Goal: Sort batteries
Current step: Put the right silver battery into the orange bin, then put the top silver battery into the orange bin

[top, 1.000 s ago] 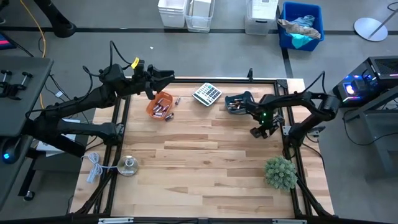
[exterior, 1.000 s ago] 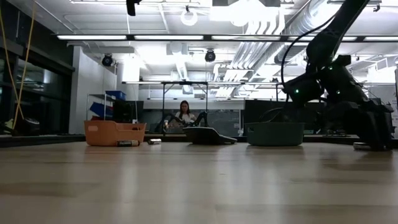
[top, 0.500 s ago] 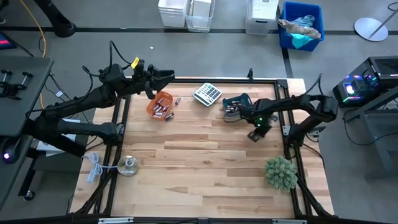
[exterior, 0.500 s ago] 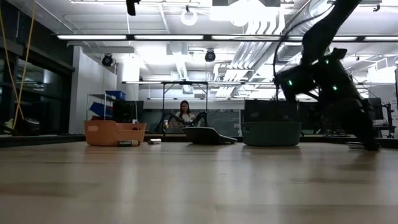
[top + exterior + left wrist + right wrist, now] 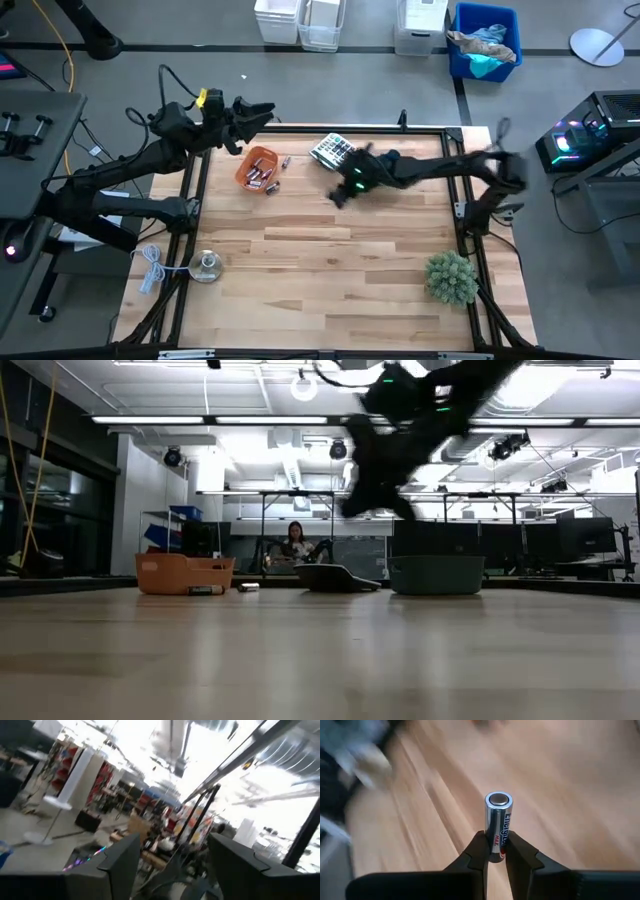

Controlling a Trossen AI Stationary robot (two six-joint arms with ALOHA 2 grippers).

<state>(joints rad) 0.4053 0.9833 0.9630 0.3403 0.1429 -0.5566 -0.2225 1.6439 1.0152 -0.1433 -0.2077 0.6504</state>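
Gleaming silver battery [image 5: 498,823] in right pincer [image 5: 494,851]

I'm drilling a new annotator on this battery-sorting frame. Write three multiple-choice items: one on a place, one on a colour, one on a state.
1. Where is the calculator?
A. between the two bowls
B. beside the plant
C. on the floor

2. What colour is the bowl nearest the left gripper?
A. blue
B. orange
C. white

3. What is the right gripper doing?
A. hanging open
B. clamping a battery
C. gripping a cable

Key: 1 A, the high view shows it between the orange bowl and the dark bowl. 2 B, orange in the high and low views. 3 B, the right wrist view shows the fingers pinching its lower end.
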